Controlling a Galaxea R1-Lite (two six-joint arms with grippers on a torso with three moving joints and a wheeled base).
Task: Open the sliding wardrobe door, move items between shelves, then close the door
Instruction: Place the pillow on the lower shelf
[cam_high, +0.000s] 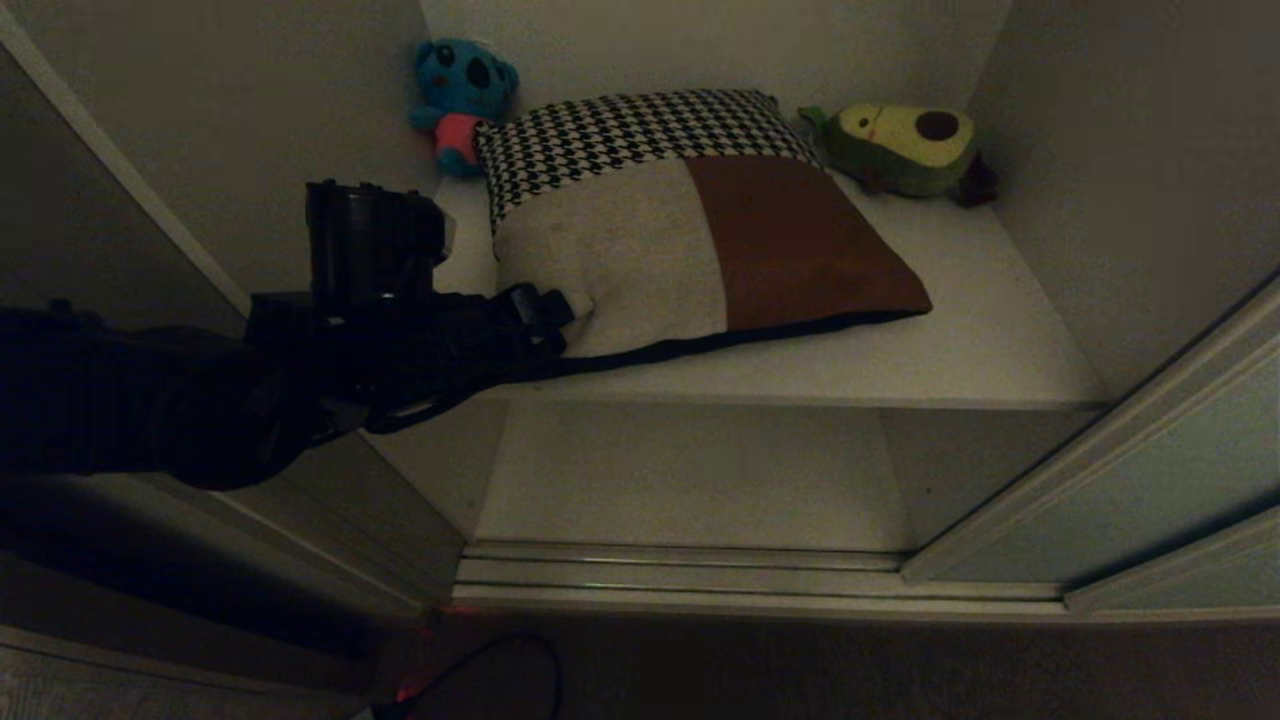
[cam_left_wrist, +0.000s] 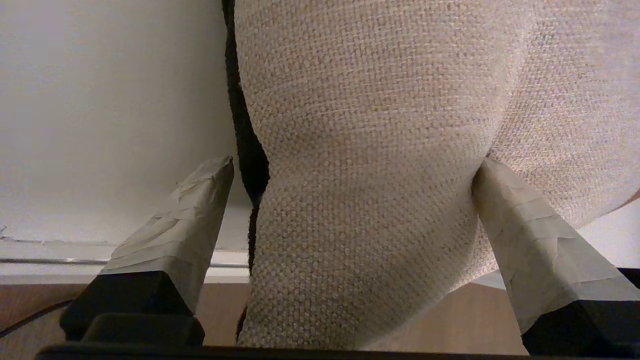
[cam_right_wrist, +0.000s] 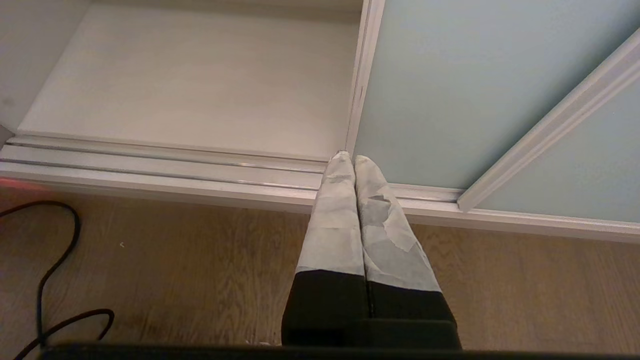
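Left end effector (cam_left_wrist: 350, 165) spread wide around the cushion's (cam_high: 700, 230) front corner on the shelf (cam_high: 980, 330)

A: What sort of place?

B: A home, prob. a bedroom. Built-in wardrobe w/ sliding wardrobe door (cam_right_wrist: 450, 90), pale grey-green, pushed to one side on floor tracks (cam_right_wrist: 165, 167).

A: Anything else?

B: Off-white shelves (cam_high: 980, 350) inside, a patchwork cushion (cam_high: 690, 230) on the upper one, plus two soft toys at the back: blue plush (cam_high: 460, 100) in the corner, avocado plush (cam_high: 905, 145) on the other side. Wood-look floor (cam_right_wrist: 200, 275) in front, w/ a black cable (cam_right_wrist: 55, 280) lying on it. Dim indoor light. All domestic stuff.
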